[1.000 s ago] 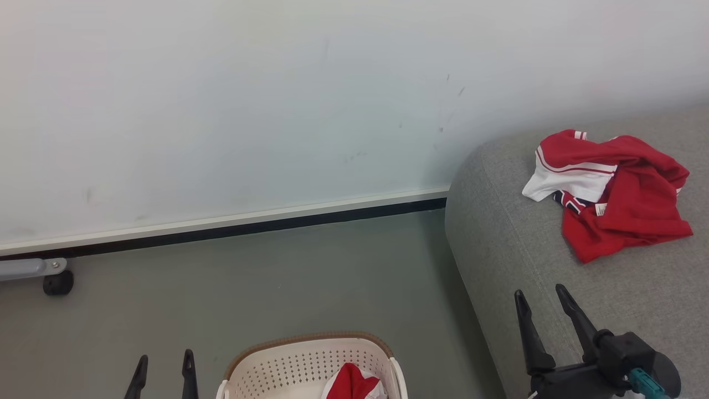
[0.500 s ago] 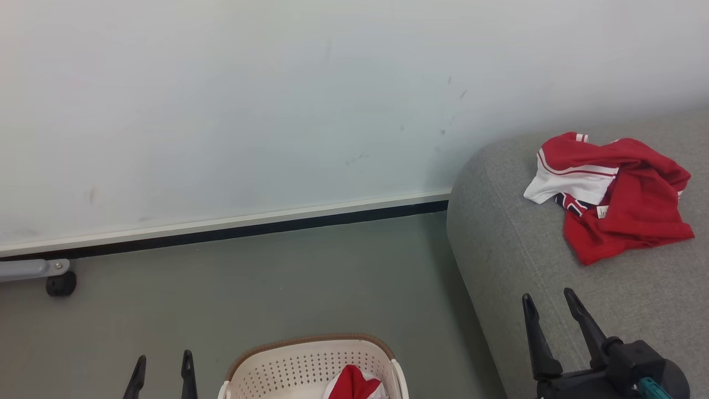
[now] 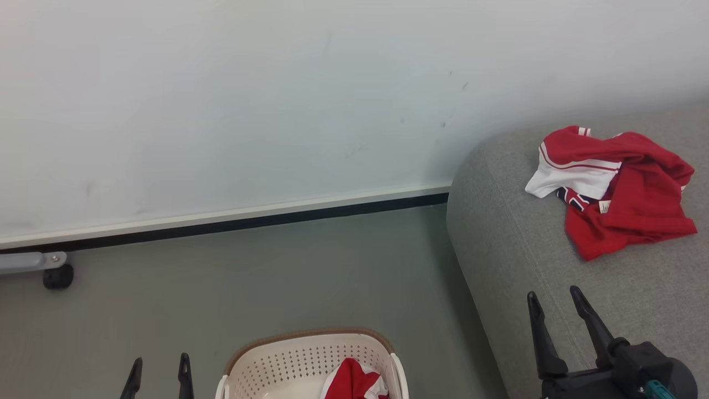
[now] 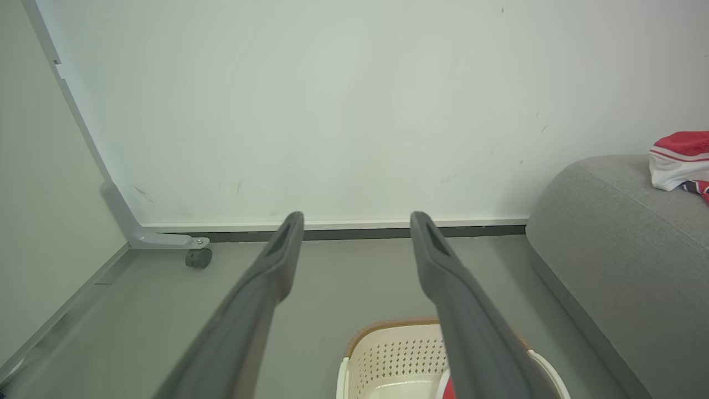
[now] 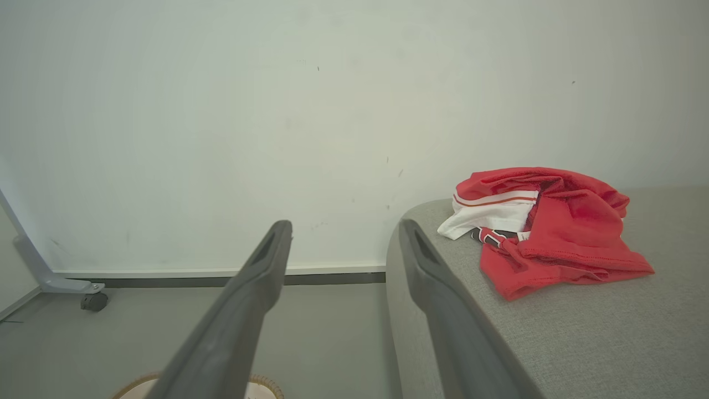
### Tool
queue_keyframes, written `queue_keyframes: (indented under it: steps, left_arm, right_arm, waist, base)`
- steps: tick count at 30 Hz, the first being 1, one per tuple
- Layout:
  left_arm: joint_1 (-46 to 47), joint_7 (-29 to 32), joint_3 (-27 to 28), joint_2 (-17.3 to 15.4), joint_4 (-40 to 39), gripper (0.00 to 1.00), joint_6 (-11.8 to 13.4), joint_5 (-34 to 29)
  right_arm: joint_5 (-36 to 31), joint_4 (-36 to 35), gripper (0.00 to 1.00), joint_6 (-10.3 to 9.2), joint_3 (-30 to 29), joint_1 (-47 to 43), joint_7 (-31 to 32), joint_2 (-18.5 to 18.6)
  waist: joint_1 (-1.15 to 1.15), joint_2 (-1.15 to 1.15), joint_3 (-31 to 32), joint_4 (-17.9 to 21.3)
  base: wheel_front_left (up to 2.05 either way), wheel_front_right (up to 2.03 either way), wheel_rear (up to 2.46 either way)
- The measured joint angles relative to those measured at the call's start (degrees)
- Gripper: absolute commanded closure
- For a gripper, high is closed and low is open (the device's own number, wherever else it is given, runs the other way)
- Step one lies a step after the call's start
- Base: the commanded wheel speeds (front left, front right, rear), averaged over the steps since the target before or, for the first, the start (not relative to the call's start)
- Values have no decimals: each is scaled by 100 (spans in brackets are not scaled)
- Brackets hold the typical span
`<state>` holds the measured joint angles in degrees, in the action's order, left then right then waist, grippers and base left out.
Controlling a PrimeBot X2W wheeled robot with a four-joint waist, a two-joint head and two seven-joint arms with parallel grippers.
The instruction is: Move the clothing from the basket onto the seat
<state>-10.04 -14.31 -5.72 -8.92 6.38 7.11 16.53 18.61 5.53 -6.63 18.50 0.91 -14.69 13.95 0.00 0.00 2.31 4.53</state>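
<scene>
A grey-green floor [image 3: 266,277] runs up to a pale wall [image 3: 277,100] with a dark strip [image 3: 249,224] along its foot. At the far left a grey metal leg [image 3: 25,261] ends in a black caster [image 3: 57,276]. The grey fabric seat [image 3: 515,260] takes up the right side, its rounded corner close to the wall. One red garment [image 3: 626,194] lies crumpled on the seat, red with white panels, white stripes and a small label, well apart from the right gripper [image 3: 553,291]. The cream basket [image 3: 310,360] stands on the floor near the seat, and a second red garment [image 3: 352,382] lies inside it against its right wall. The left gripper [image 3: 160,358] hangs over the floor left of the basket, fingers spread and empty. The right gripper hovers over the seat's near part, leaning slightly left — its fingers are also spread, holding nothing
</scene>
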Motion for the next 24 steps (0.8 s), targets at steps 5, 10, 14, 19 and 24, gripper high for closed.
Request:
queue_keyframes:
  steps: [5,10,14,19,24]
  left_arm:
    - [30,-1,-100,-26,-9,0,-40,-58]
    - [314,0,-279,-22,68,0,-109,-222]
    - [538,9,-420,-4,183,0,-166,-266]
    - [955,174,-699,60,502,0,-270,-370]
    - [1406,390,-1012,177,975,0,-408,-511]
  right_arm:
    - [1,-105,0,-11,-140,-2,0,1]
    - [0,-179,0,-27,-298,71,0,1]
    - [-53,-285,0,-43,-368,197,0,2]
    - [-130,-450,0,-43,-482,433,0,9]
    - [-189,-602,0,-43,-591,751,0,16]
  waist:
    - [0,0,-192,34]
    - [0,0,-501,74]
    - [1,1,-717,109]
    - [1,1,-1102,196]
    - [1,1,-1497,330]
  base:
    - [0,0,0]
    - [0,0,0]
    - [0,0,0]
    - [0,0,0]
    - [0,0,0]
